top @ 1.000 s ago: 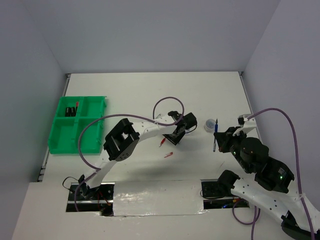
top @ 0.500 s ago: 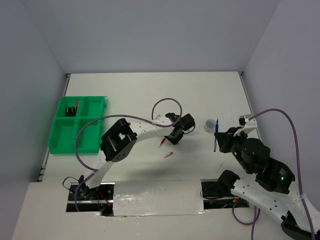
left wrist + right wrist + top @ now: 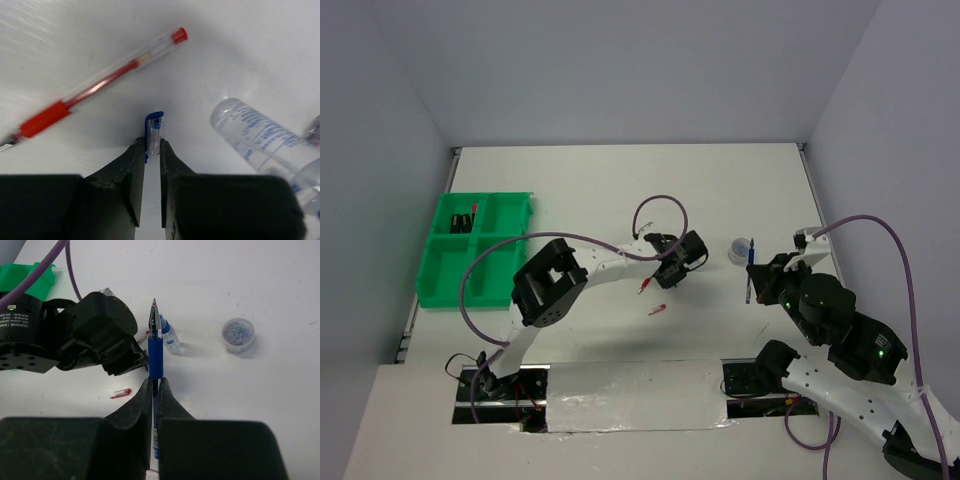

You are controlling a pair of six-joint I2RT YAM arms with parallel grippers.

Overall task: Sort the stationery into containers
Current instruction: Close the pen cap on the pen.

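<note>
The left pincer (image 3: 152, 150) is low over the table, and its two fingers are almost together, pinching a small blue cap (image 3: 154, 127) between their tips. Just past the cap lies a thin red pen (image 3: 95, 87), slanting across the table. On the other side, close by, a little clear bottle (image 3: 257, 135) stands upright. The right pincer (image 3: 155, 390) is squeezed tight on a blue pen (image 3: 155, 352). The pen sticks out straight ahead of the fingers, with its shiny tip at the far end. This pincer is up in the air, off to the right of the left one, and the two do not touch. A small round tub (image 3: 238, 333) with tiny colored bits inside stands on the table near the right pincer. A little red cap (image 3: 121, 393) lies alone on the table, closer to the arm bases. The table (image 3: 620, 190) is white and flat. The green tray (image 3: 440, 270) sits at the left edge of the table, well apart from both pincers. It has four boxes, and a few dark short things lie in the far left one. Plain pale gray walls (image 3: 620, 70) stand around the back and sides.
</note>
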